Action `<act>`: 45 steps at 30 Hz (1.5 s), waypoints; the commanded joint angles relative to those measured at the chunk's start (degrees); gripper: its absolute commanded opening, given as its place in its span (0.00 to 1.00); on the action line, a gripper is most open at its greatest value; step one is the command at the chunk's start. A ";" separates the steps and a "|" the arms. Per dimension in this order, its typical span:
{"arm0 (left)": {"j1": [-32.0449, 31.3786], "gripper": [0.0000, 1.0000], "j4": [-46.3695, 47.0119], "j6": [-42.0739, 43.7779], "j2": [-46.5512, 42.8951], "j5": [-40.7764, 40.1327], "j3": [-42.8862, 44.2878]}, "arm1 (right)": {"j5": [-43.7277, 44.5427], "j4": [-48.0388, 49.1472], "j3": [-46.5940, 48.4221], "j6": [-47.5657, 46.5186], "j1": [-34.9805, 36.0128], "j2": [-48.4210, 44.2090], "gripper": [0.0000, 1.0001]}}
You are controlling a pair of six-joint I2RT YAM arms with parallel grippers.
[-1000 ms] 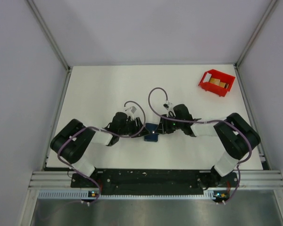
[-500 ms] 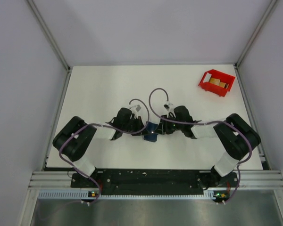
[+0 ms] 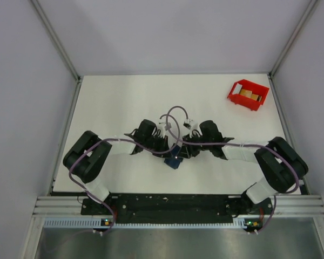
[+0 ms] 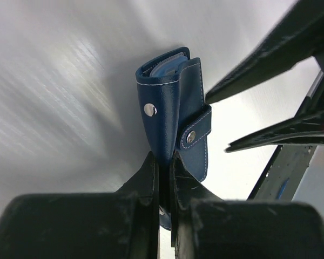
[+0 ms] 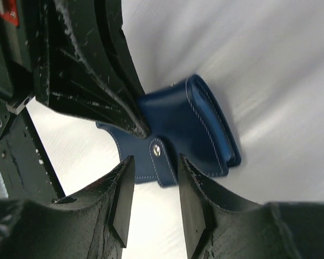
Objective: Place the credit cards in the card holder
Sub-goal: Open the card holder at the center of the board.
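Clenching the card holder (image 4: 170, 102) is the left end effector (image 4: 162, 160), while the right end effector (image 5: 155, 181) straddles it half-open

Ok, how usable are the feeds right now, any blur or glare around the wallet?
Left wrist view: wallet sharp, the table behind it smeared and streaked with glare, the left end effector gripping it a dark soft mass. Right wrist view: wallet crisp, table streaky. Top view: evenly lit, but the arms hide most of the wallet.

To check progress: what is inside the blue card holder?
Only light blue pocket edges show at the open end of the card holder. Its folded covers hide the rest, so any card inside cannot be seen.
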 commanded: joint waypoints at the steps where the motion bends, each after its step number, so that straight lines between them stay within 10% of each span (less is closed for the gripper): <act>1: -0.41 0.00 -4.02 5.13 1.84 3.84 -0.51 | -7.94 2.00 4.50 -4.17 -0.51 6.34 0.38; 21: 0.29 0.00 -3.49 3.99 0.70 -0.90 -0.95 | -15.23 -19.34 8.54 -11.02 -0.51 12.32 0.30; 45: 0.29 0.00 7.93 -9.36 -3.07 -9.86 -5.96 | -21.92 -14.88 8.37 -9.36 4.50 18.22 0.09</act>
